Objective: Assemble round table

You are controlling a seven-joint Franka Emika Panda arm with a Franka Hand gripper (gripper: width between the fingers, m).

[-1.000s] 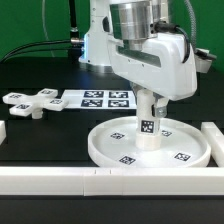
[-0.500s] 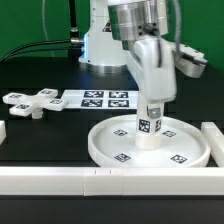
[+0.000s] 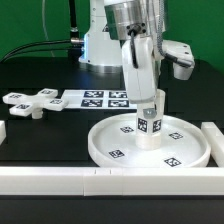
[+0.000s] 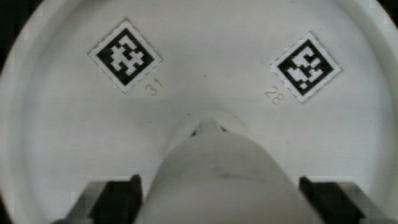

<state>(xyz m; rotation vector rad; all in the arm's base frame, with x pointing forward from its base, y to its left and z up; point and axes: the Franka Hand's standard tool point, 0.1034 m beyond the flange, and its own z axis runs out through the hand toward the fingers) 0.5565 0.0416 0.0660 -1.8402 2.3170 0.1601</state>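
Note:
The large rimmed round disc [image 3: 115, 140] lies flat on the black table at the front. The short thick post [image 3: 150, 128] stands upright at its centre. My gripper [image 3: 149, 98] comes straight down onto the top of the post, with the jaws shut on it. In the wrist view the post [image 4: 222, 165] fills the space between my two dark fingers [image 4: 118, 200], with my gripper [image 4: 222, 208] over the tagged disc [image 4: 214, 60]. The small cross-shaped foot [image 3: 30, 102] lies loose at the exterior view's left, apart from the gripper.
The marker board [image 3: 100, 98] lies behind the disc. A long white border bar [image 3: 90, 181] runs along the front. Another bar [image 3: 214, 140] stands at the exterior view's right, and a short piece [image 3: 3, 131] at its left. The robot's base is at the back.
My wrist has turned around the upright post while staying over the disc's centre. The post's tags have swung round with it. The disc has turned too, but the foot has not moved.

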